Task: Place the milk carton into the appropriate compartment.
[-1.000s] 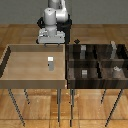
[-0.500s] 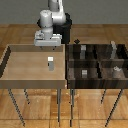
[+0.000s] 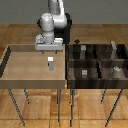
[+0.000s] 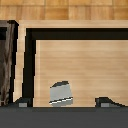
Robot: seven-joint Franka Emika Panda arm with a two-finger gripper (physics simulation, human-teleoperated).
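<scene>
Exterior view: milk carton (image 3: 50, 63) stands upright in the tan tray (image 3: 20, 75); gripper (image 3: 48, 50) hovers above, fingers (image 4: 105, 102) apart, holding nothing

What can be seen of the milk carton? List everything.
The small white-and-light-grey rectangular milk carton stands upright, taller than wide, on the bare wooden floor of the light tan walled tray, toward the side nearest the dark compartment bin. In the wrist view it shows grey faces split by a thin white-and-black line. Its material cannot be told at this resolution. Only the tray floor touches it; the end effector hangs above it, apart from it, with nothing gripped.
</scene>
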